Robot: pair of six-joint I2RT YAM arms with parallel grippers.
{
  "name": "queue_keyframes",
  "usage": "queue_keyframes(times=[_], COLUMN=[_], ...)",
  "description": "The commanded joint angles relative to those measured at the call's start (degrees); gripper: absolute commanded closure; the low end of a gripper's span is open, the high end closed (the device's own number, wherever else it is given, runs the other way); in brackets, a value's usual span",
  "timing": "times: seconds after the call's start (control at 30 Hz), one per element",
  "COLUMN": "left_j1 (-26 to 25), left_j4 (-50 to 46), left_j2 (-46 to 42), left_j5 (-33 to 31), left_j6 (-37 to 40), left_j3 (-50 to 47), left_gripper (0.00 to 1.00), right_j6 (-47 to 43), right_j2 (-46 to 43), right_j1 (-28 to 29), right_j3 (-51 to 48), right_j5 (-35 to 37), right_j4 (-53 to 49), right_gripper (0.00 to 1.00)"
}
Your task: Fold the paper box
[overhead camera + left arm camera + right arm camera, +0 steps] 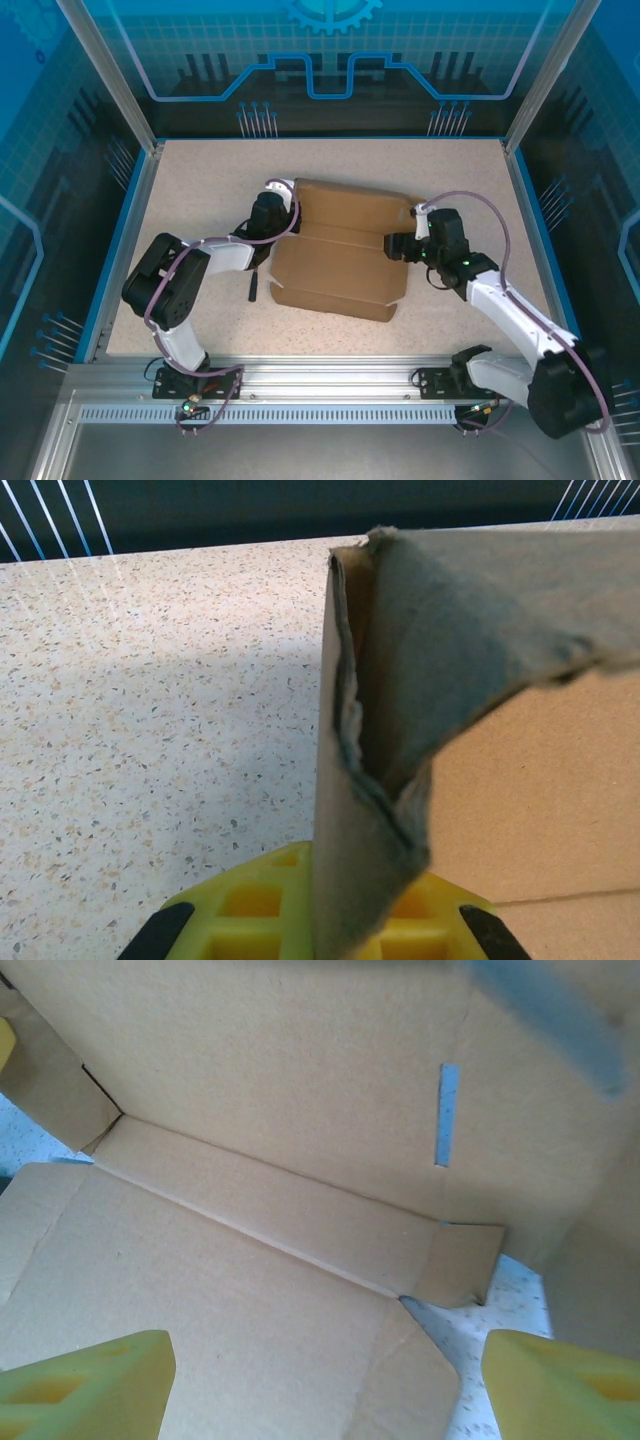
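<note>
The paper box [340, 260] lies mid-table as a brown cardboard blank, its back panel raised and its front wall folded up. My left gripper [271, 208] is at the box's left rear corner. In the left wrist view an upright side flap [370, 780] runs down between the yellow fingers [240, 905], which are shut on it. My right gripper [399, 245] reaches over the box's right side. It is open [325, 1385], with its yellow fingertips [85, 1380] spread wide above the flat bottom panel [230, 1310], and nothing is held.
A small black tool [253, 285] lies on the speckled tabletop [200, 180] just left of the box, beside my left forearm. Blue-edged enclosure walls [128, 225] ring the table. A slot [448, 1115] pierces the box's raised back panel.
</note>
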Motion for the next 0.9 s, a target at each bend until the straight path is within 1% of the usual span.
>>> queue_keyframes(times=[0.0, 0.1, 0.23, 0.33, 0.4, 0.47, 0.53, 0.6, 0.67, 0.73, 0.87], left_j1=[0.26, 0.22, 0.28, 0.15, 0.25, 0.25, 0.22, 0.25, 0.21, 0.19, 0.26], left_j4=[0.97, 0.77, 0.62, 0.70, 0.73, 0.82, 0.86, 0.82, 0.81, 0.84, 0.98], left_j2=[-1.41, -1.66, -1.85, -1.85, -1.85, -1.85, -1.85, -2.02, -2.11, -2.20, -2.16], left_j5=[-0.52, -0.49, -0.62, -0.36, -0.27, -0.19, 0.01, -0.05, -0.01, 0.18, 0.28], left_j6=[-0.65, -0.55, -0.52, -0.83, -0.95, -0.98, -1.18, -1.16, -1.28, -1.47, -1.44], left_j3=[-0.68, -0.70, -0.80, -0.90, -0.84, -0.83, -0.85, -0.85, -0.94, -0.94, -0.94], left_gripper=[1.00, 1.00, 1.00, 1.00, 1.00, 1.00, 1.00, 1.00, 1.00, 1.00, 1.00], right_j6=[-4.12, -4.99, -6.13, -5.49, -3.96, -1.81, -0.03, 0.88, 1.44, 1.16, 0.13], right_j2=[-5.13, -8.03, -9.04, -8.37, -7.27, -5.29, -2.21, 1.78, 5.51, 8.78, 15.69], right_j1=[-0.98, -1.70, -3.79, -8.26, -12.65, -17.20, -21.79, -24.98, -26.63, -27.11, -27.18], right_j3=[4.17, 6.66, 9.51, 10.60, 10.41, 10.15, 9.74, 9.55, 9.64, 9.61, 10.62], right_j5=[2.90, 4.62, 7.44, 7.55, 7.19, 6.43, 4.19, 2.27, 1.18, 0.32, -5.69], right_j4=[-9.94, -13.34, -16.41, -16.95, -15.95, -14.35, -12.45, -10.33, -8.77, -6.84, -5.06], right_gripper=[0.18, 0.17, 0.17, 0.17, 0.13, 0.09, 0.08, 0.09, 0.09, 0.10, 0.16])
